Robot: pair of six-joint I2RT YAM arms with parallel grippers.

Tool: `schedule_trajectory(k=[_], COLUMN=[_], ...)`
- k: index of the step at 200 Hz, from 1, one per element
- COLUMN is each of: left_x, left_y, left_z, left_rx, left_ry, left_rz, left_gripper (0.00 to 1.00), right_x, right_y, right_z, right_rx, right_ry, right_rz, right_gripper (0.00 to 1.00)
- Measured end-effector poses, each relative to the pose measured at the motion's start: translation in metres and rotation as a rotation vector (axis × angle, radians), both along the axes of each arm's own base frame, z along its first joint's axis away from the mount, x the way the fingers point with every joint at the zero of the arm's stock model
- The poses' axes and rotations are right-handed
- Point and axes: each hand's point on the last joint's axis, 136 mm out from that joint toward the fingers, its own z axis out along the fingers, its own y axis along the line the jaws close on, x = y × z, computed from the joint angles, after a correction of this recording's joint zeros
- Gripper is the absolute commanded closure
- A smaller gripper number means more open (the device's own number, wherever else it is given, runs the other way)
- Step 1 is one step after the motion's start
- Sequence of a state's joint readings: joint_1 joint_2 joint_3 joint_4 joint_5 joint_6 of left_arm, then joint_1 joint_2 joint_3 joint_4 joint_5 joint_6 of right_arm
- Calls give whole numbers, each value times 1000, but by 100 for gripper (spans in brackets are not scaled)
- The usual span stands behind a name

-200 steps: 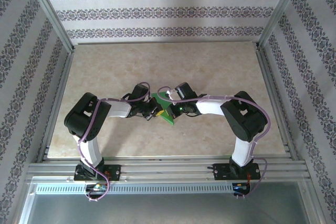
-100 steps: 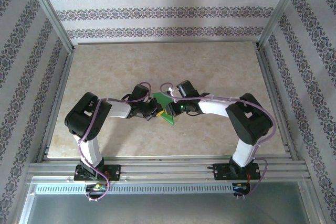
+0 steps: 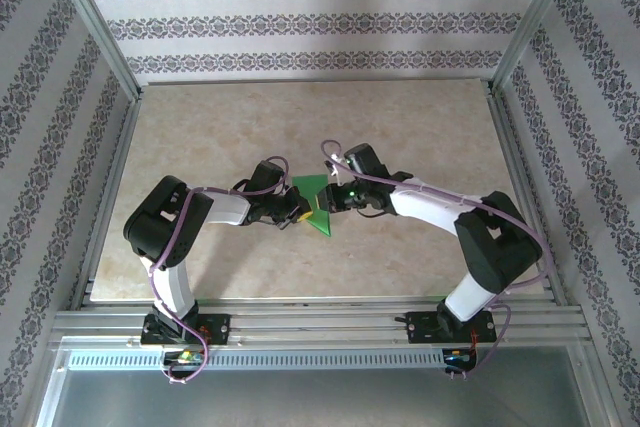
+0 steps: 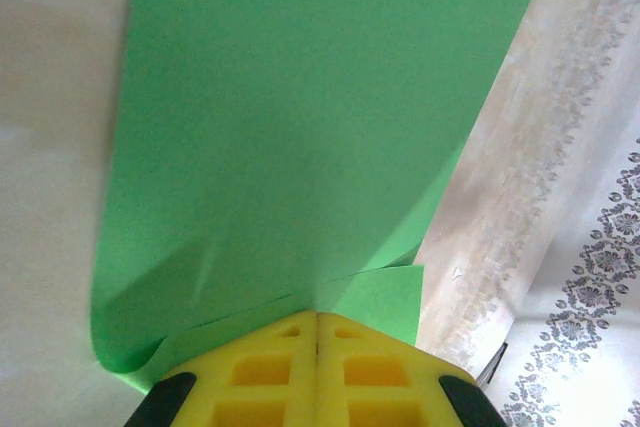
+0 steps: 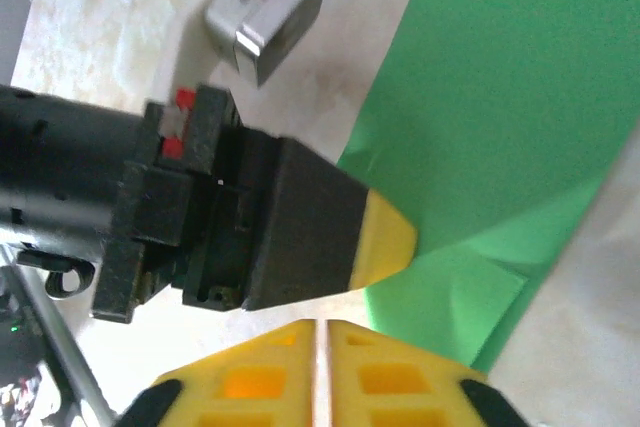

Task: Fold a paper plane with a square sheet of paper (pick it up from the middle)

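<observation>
Two grippers meet at one green sheet near the middle of the table (image 3: 420,127). The left gripper (image 4: 317,319) has its yellow fingers pressed flat together with no gap along the seam. The paper (image 4: 300,117) runs out from their tips, so it is pinched at its near edge. Small creases fan out from the grip, and a second layer peeps out lower right under the top one, while the left side curls round. Seen from the right wrist, the left gripper (image 5: 395,239) comes in from the left as a black body with a yellow end set on the edge of the paper (image 5: 500,117). The right gripper (image 5: 321,332) is nearly closed, a thin gap showing between its fingers. A folded corner of the paper lies just beyond their tips, and I cannot tell whether any of it is caught between them. From above, the paper (image 3: 316,207) is a pointed shape, its wide end away from the arm bases and its point toward them. The left gripper (image 3: 297,214) is at its left edge and the right gripper (image 3: 334,199) at its right edge. Both arms bend inward from the rail (image 3: 320,322) at the near side. Patterned walls (image 3: 300,22) stand round the beige marbled table.
</observation>
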State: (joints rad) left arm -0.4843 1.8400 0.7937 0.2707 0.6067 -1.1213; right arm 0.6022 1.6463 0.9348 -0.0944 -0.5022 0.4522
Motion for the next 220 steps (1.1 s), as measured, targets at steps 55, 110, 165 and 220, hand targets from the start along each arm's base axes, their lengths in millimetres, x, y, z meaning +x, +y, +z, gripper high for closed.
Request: schedule_trajectory(k=[55,110,165,220], left_x=[0,0,0,0], left_y=[0,0,0,0], left_z=[0,0,0,0], left_rx=[-1,-2,-2,-2], left_ry=[-2,-4,-4,-4], left_rz=[-3,-3,-3,-3], left_gripper=[100,100,100,100], right_x=[-19,-24,-31,-35], right_y=[11,15,13,9], right_z=[-36,-52,-57,-70], right_rx=[-34,-54,-75,-104], right_ry=[153,199,225,259], right_rz=[23,40,46,45], right_gripper=[91,91,91,91])
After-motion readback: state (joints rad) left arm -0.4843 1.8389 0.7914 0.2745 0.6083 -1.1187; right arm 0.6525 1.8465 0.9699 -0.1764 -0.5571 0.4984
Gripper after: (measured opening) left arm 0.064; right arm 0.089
